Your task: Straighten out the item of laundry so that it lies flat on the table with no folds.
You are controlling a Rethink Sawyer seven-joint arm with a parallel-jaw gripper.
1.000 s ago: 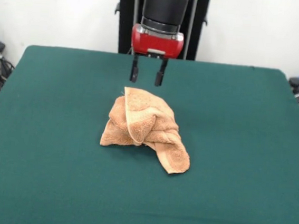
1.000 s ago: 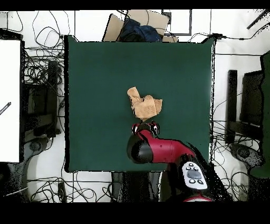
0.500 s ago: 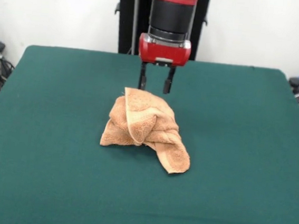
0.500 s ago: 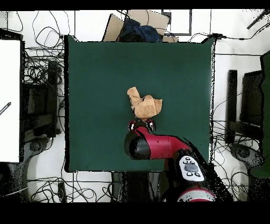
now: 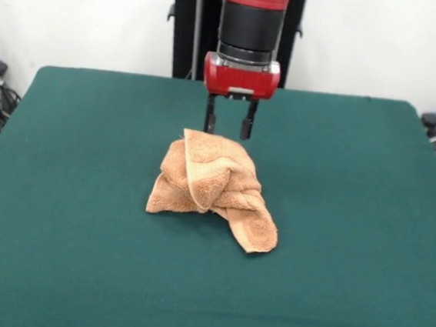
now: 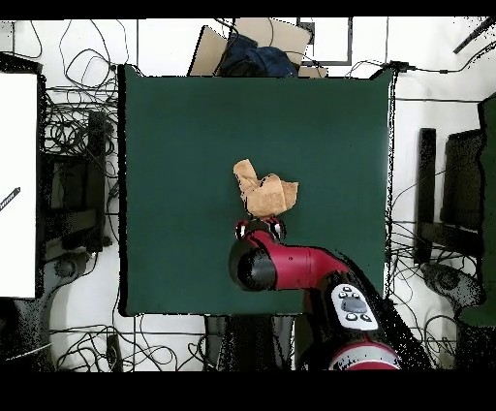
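The item of laundry (image 5: pixel 214 189) is an orange-tan terry towel, crumpled into a folded heap at the middle of the dark green table (image 5: pixel 58 218). One flap trails toward the front right in the front view. My gripper (image 5: pixel 227 130) hangs open just behind the heap's top fold, its two dark fingers (image 5: pixel 210 122) pointing down with nothing between them. In the overhead view the towel (image 6: pixel 263 193) lies near the table's (image 6: pixel 184 145) centre. There the red arm covers most of the gripper (image 6: pixel 260 225), which sits at the towel's lower edge.
Cables and equipment (image 6: pixel 73 184) crowd the floor on both sides of the table. A cardboard box with dark cloth (image 6: pixel 254 53) lies beyond the table's far edge in the overhead view. Green tabletop surrounds the towel on every side.
The gripper has moved right in the front view and down, from above the bare table behind the towel to just over the heap's rear fold. The towel has not moved.
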